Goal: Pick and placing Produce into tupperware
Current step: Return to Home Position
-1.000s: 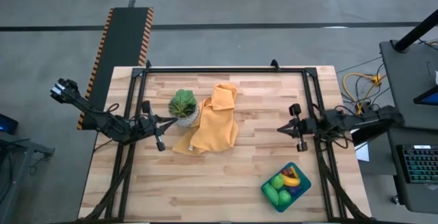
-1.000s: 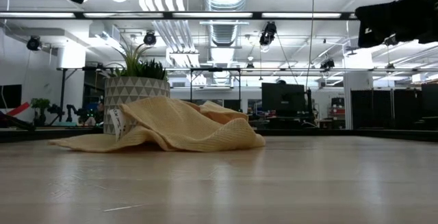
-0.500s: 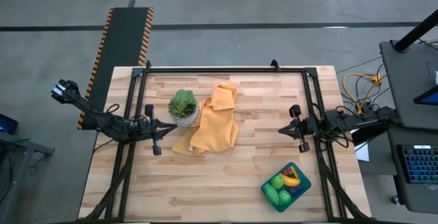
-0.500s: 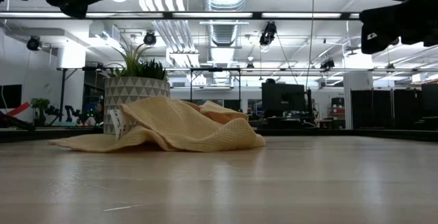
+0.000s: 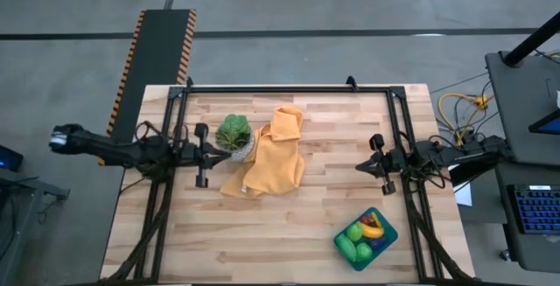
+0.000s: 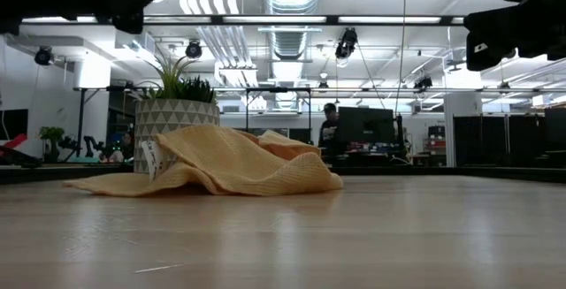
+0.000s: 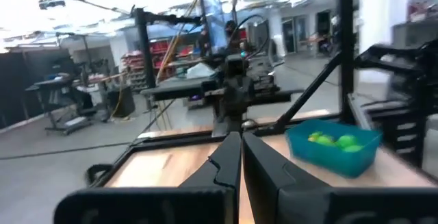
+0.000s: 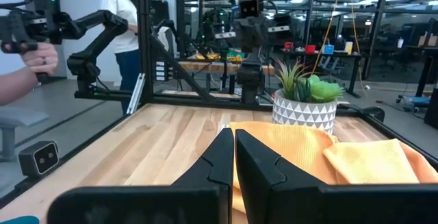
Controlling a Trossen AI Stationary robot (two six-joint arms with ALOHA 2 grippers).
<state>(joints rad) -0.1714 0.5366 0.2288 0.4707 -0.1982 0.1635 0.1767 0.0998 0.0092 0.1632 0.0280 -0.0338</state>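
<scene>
The teal tupperware [image 5: 388,231] sits flat on the table near its near right corner. In it lie the produce pieces: green ones [image 5: 353,233], a yellow banana [image 5: 374,227] and a purple piece [image 5: 377,243]. The left wrist view shows the tupperware [image 7: 333,148] with green pieces [image 7: 345,140] far ahead of my shut fingers. My left gripper [image 5: 229,152] hovers shut at the table's left side, pointing right, its tips close to the potted plant. My right gripper [image 5: 359,165] hovers shut at the right side, pointing left, farther from me than the tupperware. Neither holds anything.
A leafy plant in a white pot [image 5: 234,135] stands left of centre, with an orange cloth [image 5: 271,159] crumpled against it; both show in the right wrist view as plant [image 8: 306,101] and cloth [image 8: 342,157]. A person [image 8: 123,18] stands beyond the table, and a hand [image 8: 31,63] holds a controller.
My left arm has swung its elbow down toward level and stretched out, carrying its gripper a little toward the table's right, closer to the potted plant. In the low view its dark shape reaches farther across the top. The right arm and the produce have stayed put.
</scene>
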